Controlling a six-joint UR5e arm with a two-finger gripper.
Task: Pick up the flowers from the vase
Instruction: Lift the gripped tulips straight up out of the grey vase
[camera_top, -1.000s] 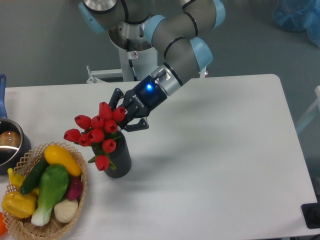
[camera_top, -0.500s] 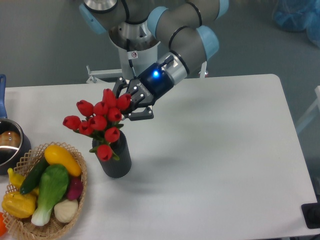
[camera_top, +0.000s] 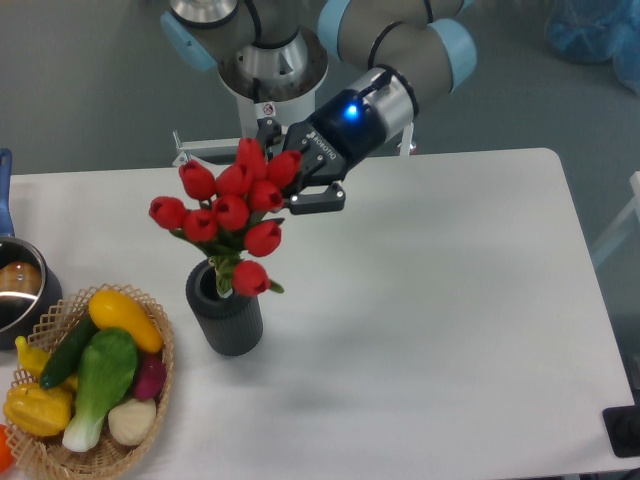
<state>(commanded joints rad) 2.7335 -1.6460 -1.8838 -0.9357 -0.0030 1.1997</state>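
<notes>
The flowers (camera_top: 232, 210), a bunch of red tulip buds with green stems, hang partly above the vase (camera_top: 226, 315), a short dark grey ribbed cylinder on the white table. Their stem ends are still inside the vase, whose mouth now shows open on its left side. My gripper (camera_top: 290, 180) is shut on the flowers at the bunch's upper right, its black fingers partly hidden behind the buds.
A wicker basket (camera_top: 160, 350) with yellow, green and white vegetables and a magenta radish sits at the front left, close to the vase. A metal pot (camera_top: 20, 290) with a blue handle is at the left edge. The table's (camera_top: 450, 300) right part is bare.
My gripper has risen and moved right with the flowers. The bunch has lifted partly out of the vase, whose mouth is now partly exposed. The vase has stayed put.
</notes>
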